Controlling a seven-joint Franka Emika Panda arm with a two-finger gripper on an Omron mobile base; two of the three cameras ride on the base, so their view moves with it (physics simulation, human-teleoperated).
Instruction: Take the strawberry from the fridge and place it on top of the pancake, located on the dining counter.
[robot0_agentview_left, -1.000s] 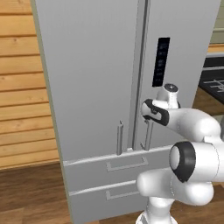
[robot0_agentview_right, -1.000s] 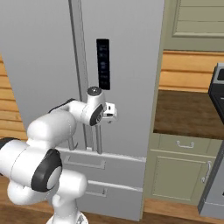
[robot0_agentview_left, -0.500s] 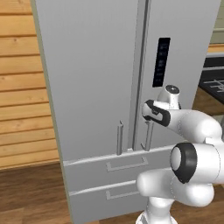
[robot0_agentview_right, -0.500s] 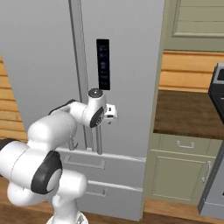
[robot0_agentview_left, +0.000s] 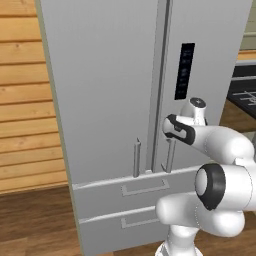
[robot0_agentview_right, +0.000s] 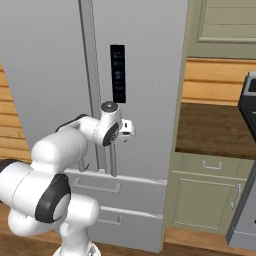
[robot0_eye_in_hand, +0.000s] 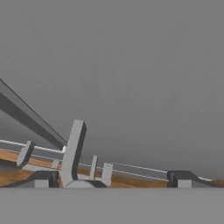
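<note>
The fridge (robot0_agentview_left: 105, 75) stands shut, its light-grey doors also in the right base view (robot0_agentview_right: 150, 70) and close up in the hand view (robot0_eye_in_hand: 131, 65). My gripper (robot0_agentview_left: 168, 131) (robot0_agentview_right: 125, 135) is open and sits right at the upper end of the right door's vertical bar handle (robot0_agentview_left: 170, 157) (robot0_agentview_right: 114, 162). In the hand view that handle (robot0_eye_in_hand: 72, 151) rises between my two fingertips (robot0_eye_in_hand: 43, 178), nearer the left one, with no clear contact. The strawberry is hidden behind the shut doors. The pancake and the dining counter are out of view.
The left door's handle (robot0_agentview_left: 136, 159) hangs just beside the right one. Two drawers (robot0_agentview_left: 145, 187) lie below the doors. A wood-plank wall (robot0_agentview_left: 20, 100) is at the left. Green cabinets with a wooden top (robot0_agentview_right: 215, 130) and a stove edge (robot0_agentview_right: 248, 97) stand at the right.
</note>
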